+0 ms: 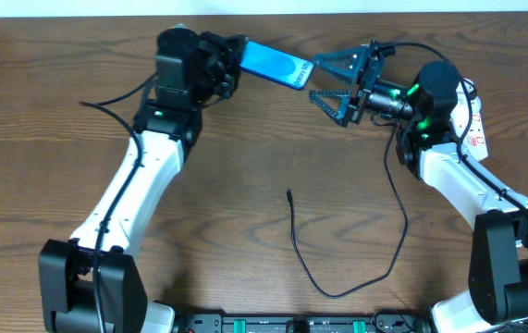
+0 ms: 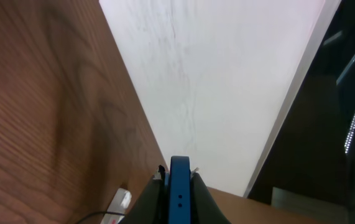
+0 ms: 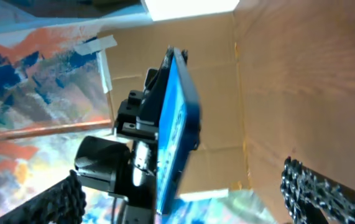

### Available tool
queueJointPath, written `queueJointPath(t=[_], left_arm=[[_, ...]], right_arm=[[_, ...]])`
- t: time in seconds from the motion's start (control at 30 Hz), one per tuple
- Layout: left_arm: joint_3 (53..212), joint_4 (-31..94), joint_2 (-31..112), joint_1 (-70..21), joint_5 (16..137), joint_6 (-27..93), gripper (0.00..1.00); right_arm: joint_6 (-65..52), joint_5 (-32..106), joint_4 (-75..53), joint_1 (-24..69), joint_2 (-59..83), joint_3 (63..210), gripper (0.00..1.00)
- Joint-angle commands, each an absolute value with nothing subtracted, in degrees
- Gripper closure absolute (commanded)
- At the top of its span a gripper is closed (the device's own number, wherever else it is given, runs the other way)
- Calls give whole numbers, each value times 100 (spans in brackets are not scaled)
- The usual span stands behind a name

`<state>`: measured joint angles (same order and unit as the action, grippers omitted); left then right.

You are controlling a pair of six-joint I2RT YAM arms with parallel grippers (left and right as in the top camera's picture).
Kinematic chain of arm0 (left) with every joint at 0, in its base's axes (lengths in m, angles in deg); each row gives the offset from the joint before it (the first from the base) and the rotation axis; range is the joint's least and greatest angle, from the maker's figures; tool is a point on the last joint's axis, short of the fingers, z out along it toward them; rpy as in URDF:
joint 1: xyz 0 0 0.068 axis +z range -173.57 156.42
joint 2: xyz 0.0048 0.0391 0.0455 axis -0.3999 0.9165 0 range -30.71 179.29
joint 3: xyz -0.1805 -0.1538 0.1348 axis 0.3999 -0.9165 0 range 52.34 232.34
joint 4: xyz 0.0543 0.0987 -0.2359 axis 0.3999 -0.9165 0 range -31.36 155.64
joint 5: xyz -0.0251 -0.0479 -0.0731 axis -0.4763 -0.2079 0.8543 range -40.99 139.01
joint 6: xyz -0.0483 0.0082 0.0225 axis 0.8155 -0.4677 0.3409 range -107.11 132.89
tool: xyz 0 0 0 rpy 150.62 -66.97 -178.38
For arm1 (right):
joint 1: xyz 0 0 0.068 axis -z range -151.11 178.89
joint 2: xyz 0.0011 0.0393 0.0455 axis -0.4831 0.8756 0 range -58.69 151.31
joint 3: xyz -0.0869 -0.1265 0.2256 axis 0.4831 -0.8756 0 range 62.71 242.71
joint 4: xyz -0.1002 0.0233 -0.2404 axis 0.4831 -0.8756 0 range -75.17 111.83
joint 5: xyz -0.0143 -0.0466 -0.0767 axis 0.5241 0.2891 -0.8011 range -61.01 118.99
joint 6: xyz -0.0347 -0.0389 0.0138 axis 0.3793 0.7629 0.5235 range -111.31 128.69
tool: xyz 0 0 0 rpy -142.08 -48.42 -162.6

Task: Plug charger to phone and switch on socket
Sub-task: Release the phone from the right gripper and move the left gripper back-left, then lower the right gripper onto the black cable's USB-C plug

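The phone [image 1: 276,64], slim with a bright blue screen, is held off the table at the back, and my left gripper [image 1: 242,57] is shut on its left end. In the left wrist view its blue edge [image 2: 179,193] stands clamped between my two fingers. My right gripper [image 1: 330,80] is open just right of the phone's free end, nothing in it. The right wrist view shows the phone [image 3: 176,124] edge-on ahead of my spread fingertips [image 3: 71,196]. The charger's thin black cable [image 1: 337,293] lies loose on the table, its connector tip [image 1: 288,193] free. The white socket [image 1: 475,128] lies behind my right arm.
The cable loops from mid-table towards the front edge and back up under my right arm [image 1: 448,171]. A white panel [image 3: 214,93] stands behind the table's far edge. The white socket [image 2: 122,200] also shows low in the left wrist view.
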<state>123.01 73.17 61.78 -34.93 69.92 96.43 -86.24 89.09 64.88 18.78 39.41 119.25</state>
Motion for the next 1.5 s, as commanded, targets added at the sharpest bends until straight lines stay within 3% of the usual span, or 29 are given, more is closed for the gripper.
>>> queueJointPath(t=[0.0,0.13,0.33,0.53,0.97,1.23,1.47], left_arm=[[12345,7365,6143,-3119,8159,9324,93],[12345,7343,6143,-2739,9490,9073,93],[12345,7348,6145,-2149,11920,6905,93],[12345,7348,6145,-1760,13293,5858,93],[12343,7348,6145,-1436,13450,5598,93],[12338,7348,6145,-1436,13356,5595,93],[12314,7348,6145,-1438,13341,5598,93]], right_arm=[[-7514,9001,6286,1917,3915,12003,1],[-6850,9001,6103,1917,3915,12003,1],[-5919,8937,5753,1915,3915,12003,1],[-5302,8756,5226,1910,3915,12003,1],[-4015,7493,3358,1532,3915,12006,1],[-3009,5687,1272,520,3915,12006,1],[-2832,4472,429,-398,3915,12006,1]])
